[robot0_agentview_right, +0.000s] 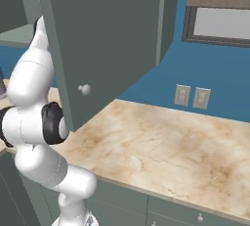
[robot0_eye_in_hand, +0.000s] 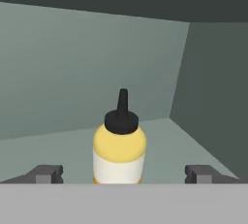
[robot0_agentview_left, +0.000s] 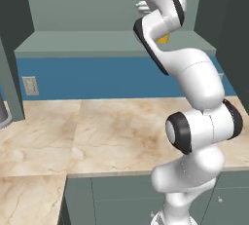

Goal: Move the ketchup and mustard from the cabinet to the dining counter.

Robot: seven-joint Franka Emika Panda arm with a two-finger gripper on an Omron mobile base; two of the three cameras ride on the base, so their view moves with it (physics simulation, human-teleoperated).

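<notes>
Gripper [robot0_eye_in_hand: 123, 173] jaws stand spread wide in the hand view, one dark fingertip [robot0_eye_in_hand: 46, 173] at each side, holding nothing. Just ahead, centred between the tips with clear space on both sides, the mustard [robot0_eye_in_hand: 119, 150] stands upright on the cabinet [robot0_eye_in_hand: 58, 72] shelf, dark nozzle pointing up. Beyond the bottle lie the cabinet's back wall and a side wall.

text: none readable | mustard bottle [robot0_eye_in_hand: 119, 152]: white band, blank | wall sockets [robot0_agentview_right: 192, 97]: unmarked | cabinet door [robot0_agentview_right: 105, 39]: plain
</notes>
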